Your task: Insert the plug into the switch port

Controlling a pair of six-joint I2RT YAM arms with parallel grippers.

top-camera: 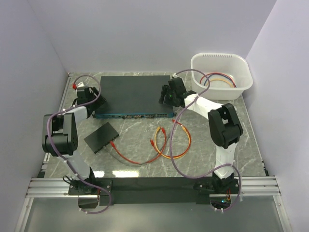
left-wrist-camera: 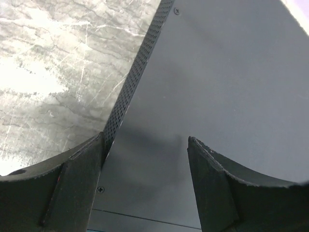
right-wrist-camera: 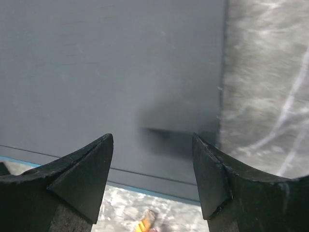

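The switch (top-camera: pixel 133 92), a flat matte grey box with a teal front edge, lies on the marbled bench (top-camera: pixel 248 140). The left hand (left-wrist-camera: pixel 145 145) and right hand (right-wrist-camera: pixel 152 140) stand at its left and right ends, fingers apart and empty. Only the left wrist view shows its perforated side wall, while the right wrist view catches a blurred orange plug (right-wrist-camera: pixel 146 221) just before the teal edge.

White tub (top-camera: pixel 227 93), small black slab (top-camera: pixel 101 137), marble tabletop (top-camera: pixel 246 150)

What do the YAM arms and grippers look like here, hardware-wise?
On the left arm and right arm: black joint housings, white links, a pale lilac cable looping loosely along each. The left gripper and right gripper each have two matte black wedge-shaped fingers with roughened edges.
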